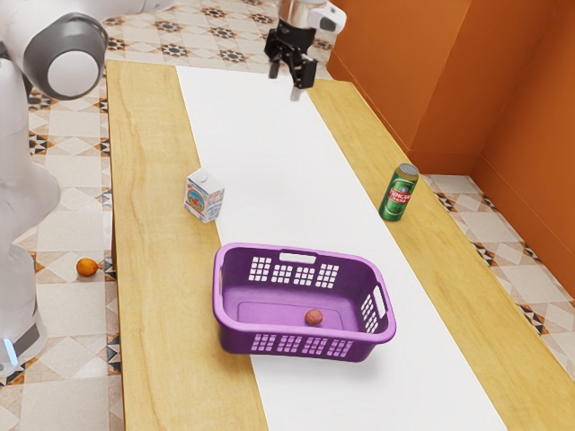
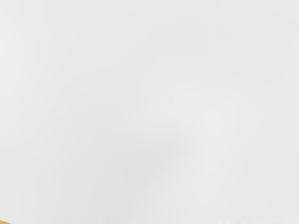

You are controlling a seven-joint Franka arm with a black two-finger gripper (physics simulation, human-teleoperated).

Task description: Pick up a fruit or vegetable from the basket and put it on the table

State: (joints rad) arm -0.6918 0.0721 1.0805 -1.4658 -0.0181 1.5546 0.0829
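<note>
Apparently, the spread gripper (image 1: 286,83) hangs near the table's (image 1: 144,81) edge, basket (image 1: 305,333) well apart.

We are holding our gripper (image 1: 286,83) with fingers apart, near the table's (image 1: 148,296) far end. The purple basket (image 1: 305,337) is holding a reddish lump (image 1: 314,317); a carton (image 1: 205,196) and green can (image 1: 399,193) are standing nearby; an orange (image 1: 87,267) is lying on the floor (image 1: 72,359).
</note>
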